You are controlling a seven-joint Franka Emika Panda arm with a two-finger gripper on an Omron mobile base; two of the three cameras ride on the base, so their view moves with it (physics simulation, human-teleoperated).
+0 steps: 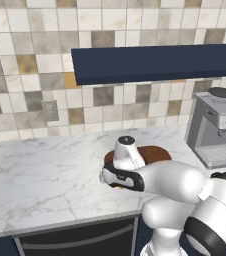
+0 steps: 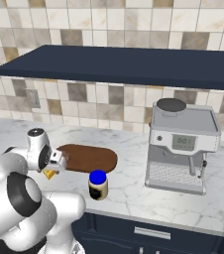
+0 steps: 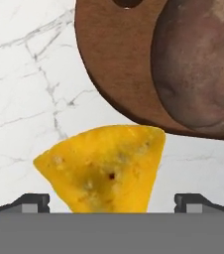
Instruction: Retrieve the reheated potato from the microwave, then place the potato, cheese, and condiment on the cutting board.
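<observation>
Wooden cutting board (image 3: 119,64) already carries the potato (image 3: 200,69), so I judge the microwave step finished. Left to do are the cheese (image 3: 106,168), lying on the marble tabletop (image 1: 40,175) just beside the board's edge, and the condiment (image 2: 98,185), standing near the board on its front side. My gripper (image 3: 111,201) has its jaws spread wide on both sides of the cheese, holding nothing.

Between the tool's (image 3: 112,201) dark tips we see the yellow-orange cheese (image 3: 104,166), speckled pale. Just beyond it lies the dark reddish-brown cutting board (image 3: 119,59), carrying the mottled brown potato (image 3: 200,69). The desk (image 3: 25,99) is white marble with grey veins. The condiment (image 2: 98,185) is cream, blue-lidded, dark-banded
</observation>
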